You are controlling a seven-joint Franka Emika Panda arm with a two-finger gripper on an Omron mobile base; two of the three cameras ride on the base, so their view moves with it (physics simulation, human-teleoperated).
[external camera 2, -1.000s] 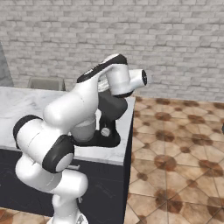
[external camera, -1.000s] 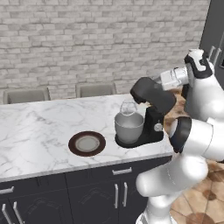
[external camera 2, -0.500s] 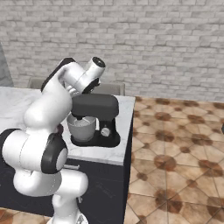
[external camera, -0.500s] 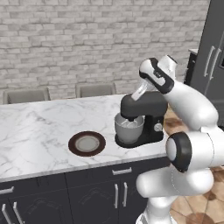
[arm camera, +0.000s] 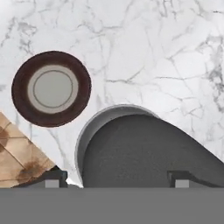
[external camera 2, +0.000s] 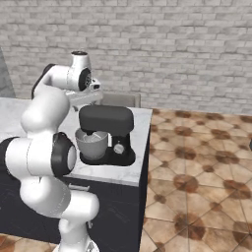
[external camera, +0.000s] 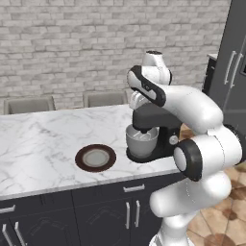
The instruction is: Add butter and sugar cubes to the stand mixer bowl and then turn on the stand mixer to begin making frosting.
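Stand mixer (external camera: 156, 132): black, on the marble bench (external camera: 43, 144) at its right-hand end; head lowered over the bowl; seen from above in the hand view (arm camera: 148, 153) as a broad dark rounded shape
Stand mixer bowl (external camera: 141, 141): grey metal, seated on the mixer's base under the head; its rim (arm camera: 94, 124) curves out from beneath the head in the hand view; what lies inside cannot be told
Plate (external camera: 95, 157): dark brown rim, grey centre, flat on the bench just beside the mixer on the bowl's side, apart from it; nothing visible on it (arm camera: 51, 89)
Gripper (arm camera: 117, 177): above the mixer head, looking straight down on it; in the base views the hand (external camera 2: 87, 96) sits just over the head's bowl end
Fingers (arm camera: 52, 178): 2 dark tips well apart, nothing between them, spread wide over the mixer head
Chairs (external camera: 103, 98): 2 grey backs behind the bench, beyond the mixer, against the brick wall
Floor (external camera 2: 197, 162): brown patterned tiles past the mixer end of the bench
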